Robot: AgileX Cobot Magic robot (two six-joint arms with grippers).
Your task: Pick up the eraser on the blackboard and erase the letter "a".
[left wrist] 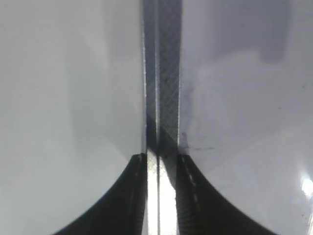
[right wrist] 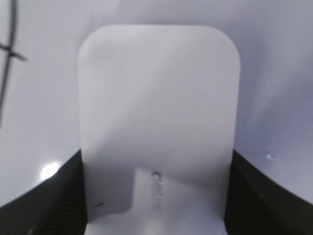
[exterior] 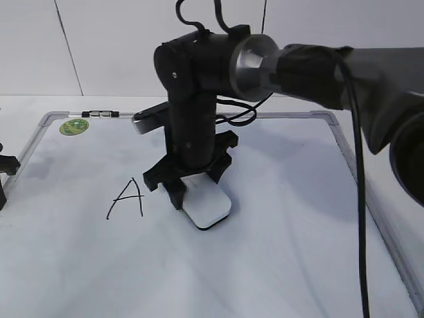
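Note:
The white eraser lies flat on the blackboard, near its middle. My right gripper reaches down from above and is shut on the eraser, one finger on each long side. In the right wrist view the eraser fills the space between the jaws, with its grey lettering towards me. An angular capital "A" is drawn just left of the eraser, and one of its strokes shows in the right wrist view. No lowercase "a" is in view. My left gripper is at the board's left edge.
In the left wrist view the jaws sit on either side of the board's silver frame. A round green sticker and a small clip are at the board's far left corner. The right arm spans the upper right.

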